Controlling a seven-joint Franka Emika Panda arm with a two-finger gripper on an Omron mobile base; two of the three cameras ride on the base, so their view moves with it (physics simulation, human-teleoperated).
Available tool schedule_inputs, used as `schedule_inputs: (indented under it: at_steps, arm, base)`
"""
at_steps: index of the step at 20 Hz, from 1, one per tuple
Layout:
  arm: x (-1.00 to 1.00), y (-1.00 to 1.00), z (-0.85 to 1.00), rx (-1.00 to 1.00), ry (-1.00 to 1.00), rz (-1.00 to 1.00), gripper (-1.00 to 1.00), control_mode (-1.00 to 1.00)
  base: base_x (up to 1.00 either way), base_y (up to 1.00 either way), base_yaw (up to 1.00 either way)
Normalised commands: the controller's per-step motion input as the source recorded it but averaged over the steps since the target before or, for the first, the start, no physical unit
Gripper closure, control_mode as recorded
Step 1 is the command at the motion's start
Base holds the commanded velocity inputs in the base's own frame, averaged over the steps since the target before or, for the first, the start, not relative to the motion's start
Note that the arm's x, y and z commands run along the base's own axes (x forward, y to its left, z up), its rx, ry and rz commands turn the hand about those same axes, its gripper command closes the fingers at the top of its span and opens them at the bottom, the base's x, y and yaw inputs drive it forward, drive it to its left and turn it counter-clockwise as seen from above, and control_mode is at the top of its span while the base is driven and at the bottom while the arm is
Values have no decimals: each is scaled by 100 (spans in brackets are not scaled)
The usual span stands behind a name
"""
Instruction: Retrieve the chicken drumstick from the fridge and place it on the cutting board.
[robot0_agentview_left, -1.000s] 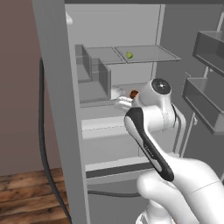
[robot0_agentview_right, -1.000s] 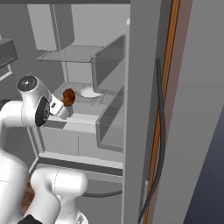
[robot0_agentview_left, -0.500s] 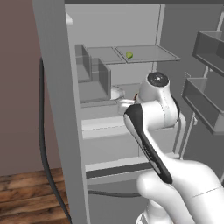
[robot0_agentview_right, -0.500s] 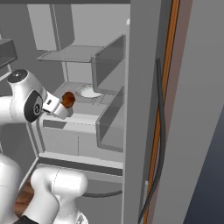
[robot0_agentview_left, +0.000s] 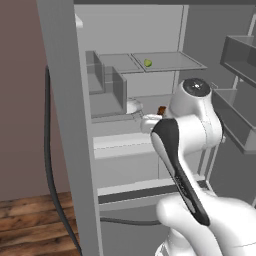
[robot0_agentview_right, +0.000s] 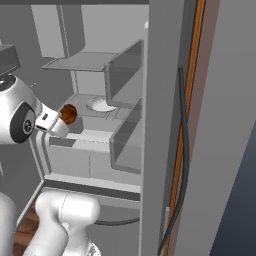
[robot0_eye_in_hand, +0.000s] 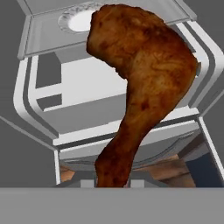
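The chicken drumstick is a glossy reddish-brown piece, plump end up and thin end down between my fingers in the hand view. My gripper is shut on that thin end. In the base views the drumstick hangs in front of the middle shelf of the open grey fridge, with the gripper just outside the shelf's front edge. The cutting board is out of view.
A white plate lies on the shelf behind the drumstick. A small yellow-green fruit sits on the upper shelf. Door bins jut out at the right. A black cable runs down to the wooden floor.
The hand has drawn back a little from the shelf with the drumstick still in its grip. The plate and the fruit have stayed put.
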Motion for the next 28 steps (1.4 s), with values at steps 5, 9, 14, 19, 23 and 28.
schedule_inputs:
  at_steps: [5,9,14,19,23,28]
  arm:
    - [-56,-13,16,4,-7,1,100,-100]
    - [-50,-25,14,8,0,0,100,-100]
    - [-41,-39,8,1,0,0,100,-100]
    - [-16,-33,9,0,0,1,100,-100]
    - [-3,-15,-1,0,3,0,100,-100]
    - [0,0,0,0,3,0,100,-100]
  base:
    - [0,0,0]
    - [0,0,0]
    - [0,0,0]
    - [0,0,0]
    - [0,0,0]
    - [0,0,0]
